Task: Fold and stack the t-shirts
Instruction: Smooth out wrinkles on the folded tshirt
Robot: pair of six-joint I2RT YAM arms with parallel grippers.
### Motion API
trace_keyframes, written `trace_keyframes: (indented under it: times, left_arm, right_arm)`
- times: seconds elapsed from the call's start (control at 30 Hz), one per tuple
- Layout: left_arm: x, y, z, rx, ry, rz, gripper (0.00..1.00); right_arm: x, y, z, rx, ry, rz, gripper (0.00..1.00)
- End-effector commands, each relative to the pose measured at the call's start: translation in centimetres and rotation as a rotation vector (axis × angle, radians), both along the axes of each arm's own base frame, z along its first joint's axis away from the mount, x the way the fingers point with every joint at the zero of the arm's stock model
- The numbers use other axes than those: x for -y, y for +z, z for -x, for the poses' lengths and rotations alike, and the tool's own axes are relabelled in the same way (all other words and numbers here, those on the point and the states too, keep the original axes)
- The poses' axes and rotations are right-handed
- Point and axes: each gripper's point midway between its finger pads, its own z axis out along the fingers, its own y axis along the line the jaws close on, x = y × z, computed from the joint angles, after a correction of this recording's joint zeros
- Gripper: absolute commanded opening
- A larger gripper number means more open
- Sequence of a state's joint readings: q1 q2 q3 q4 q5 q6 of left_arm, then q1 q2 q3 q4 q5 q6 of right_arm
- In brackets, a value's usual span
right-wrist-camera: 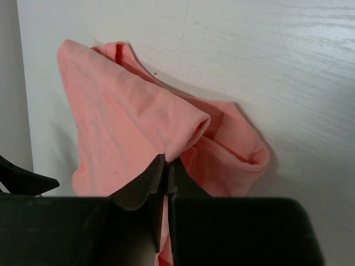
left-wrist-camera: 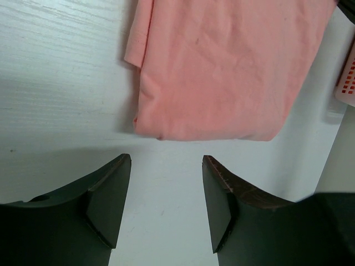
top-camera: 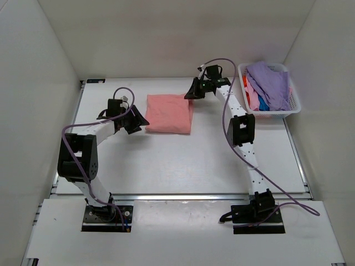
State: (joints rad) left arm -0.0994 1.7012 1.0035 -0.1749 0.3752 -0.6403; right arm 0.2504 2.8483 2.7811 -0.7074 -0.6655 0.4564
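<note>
Two grippers flank the salmon-pink t-shirt, which lies folded at upper centre of the overhead view. The right gripper is clamped on a raised fold at one corner (likely to neaten it). The left gripper gapes empty just off the shirt's edge. The other t-shirts sit in the white basket, upper right.

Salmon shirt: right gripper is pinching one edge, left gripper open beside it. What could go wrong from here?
1. The right gripper is shut on a lifted fold of the salmon-pink t-shirt; pulling may drag the layers open and undo the fold.
2. The left gripper is open over bare table, short of the cloth, so nothing pins it; the whole piece could slide.
</note>
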Motion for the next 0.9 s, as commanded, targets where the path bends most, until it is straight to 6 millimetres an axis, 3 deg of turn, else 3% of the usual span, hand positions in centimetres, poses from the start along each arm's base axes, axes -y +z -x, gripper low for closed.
trace_keyframes:
  times: [0.0, 0.13, 0.33, 0.4, 0.43, 0.53, 0.63, 0.77, 0.83, 0.87]
  left_arm:
    - [-0.1, 2.5, -0.2, 0.078, 0.001, 0.01, 0.65]
    - [-0.4, 2.0, -0.1, 0.064, 0.01, 0.014, 0.66]
    - [-0.2, 1.6, -0.6, 0.062, 0.001, 0.002, 0.65]
    - [-0.3, 1.6, -1.3, 0.071, -0.004, -0.02, 0.66]
    - [-0.4, 1.7, -1.5, 0.069, 0.001, -0.022, 0.65]
    - [-0.5, 1.4, -3.1, 0.084, -0.003, -0.061, 0.66]
    - [-0.4, 2.1, -6.2, 0.141, -0.023, -0.125, 0.71]
    - [0.4, 3.3, -10.0, 0.23, -0.059, -0.202, 0.73]
    - [0.6, 3.4, -12.7, 0.237, -0.074, -0.238, 0.74]
    - [0.9, 2.9, -13.5, 0.221, -0.097, -0.255, 0.73]
  right_arm:
    - [0.6, 7.3, -0.1, 0.142, -0.009, 0.048, 0.0]
    - [1.6, 7.5, 0.2, 0.148, -0.083, 0.181, 0.0]
    - [5.0, 3.2, 0.5, 0.009, -0.219, 0.33, 0.0]
    - [5.9, 2.8, 0.7, -0.001, -0.248, 0.39, 0.0]
    - [6.7, 2.7, 0.5, 0.011, -0.285, 0.441, 0.08]
    - [8.1, 3.2, 0.7, 0.046, -0.351, 0.573, 0.28]
    - [8.5, 3.5, 0.9, 0.059, -0.353, 0.616, 0.41]
    - [9.3, 5.4, 0.9, 0.085, -0.369, 0.624, 0.47]
    - [10.0, 6.0, 1.2, 0.085, -0.365, 0.635, 0.47]
    - [10.4, 7.3, 1.2, 0.097, -0.379, 0.625, 0.47]
